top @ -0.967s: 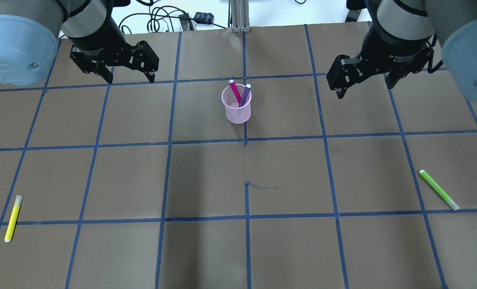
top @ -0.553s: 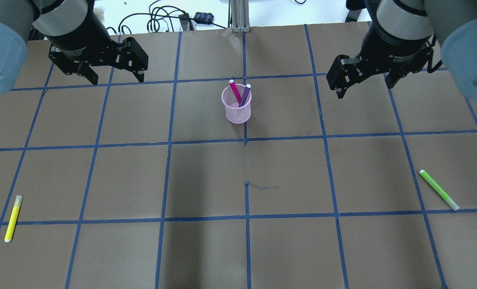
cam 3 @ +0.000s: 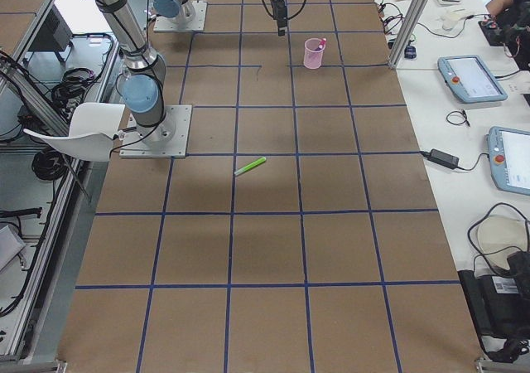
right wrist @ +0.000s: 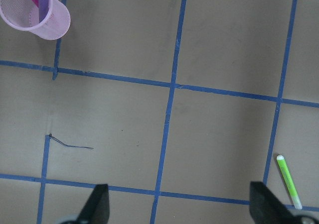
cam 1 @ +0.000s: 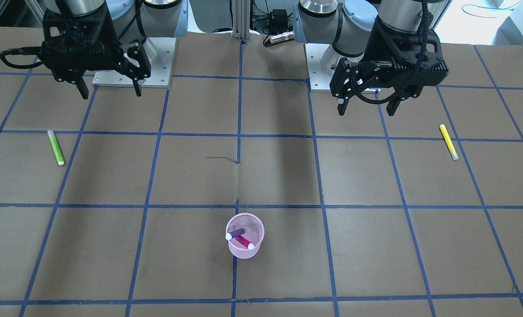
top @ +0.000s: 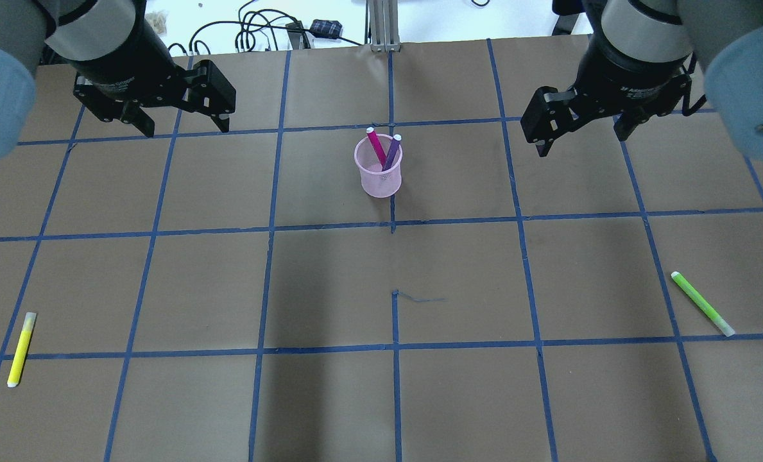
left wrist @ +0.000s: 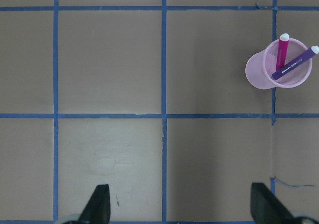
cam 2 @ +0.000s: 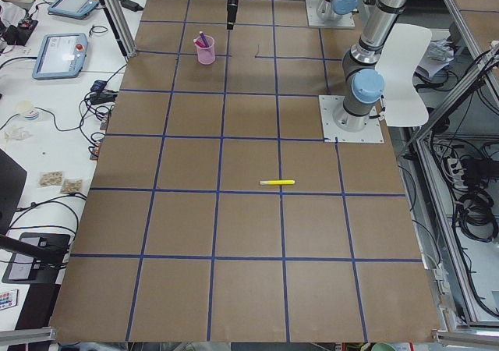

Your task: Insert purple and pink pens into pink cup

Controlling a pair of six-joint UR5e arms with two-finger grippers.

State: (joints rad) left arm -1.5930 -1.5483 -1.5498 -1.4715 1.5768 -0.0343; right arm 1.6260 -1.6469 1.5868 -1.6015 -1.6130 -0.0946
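Observation:
A pink mesh cup (top: 379, 179) stands upright near the table's far middle. A pink pen (top: 375, 145) and a purple pen (top: 392, 151) both stand inside it, leaning across each other. The cup also shows in the front view (cam 1: 239, 252), the left wrist view (left wrist: 259, 72) and the right wrist view (right wrist: 47, 25). My left gripper (top: 185, 127) is open and empty, held above the table far to the cup's left. My right gripper (top: 580, 142) is open and empty, held far to the cup's right.
A yellow highlighter (top: 20, 350) lies at the near left and a green highlighter (top: 702, 303) at the near right. Cables and a power adapter (top: 325, 27) lie beyond the table's far edge.
My left arm has drawn back to the left and away from the cup. My right arm has barely moved. The cup and both pens have stayed put.

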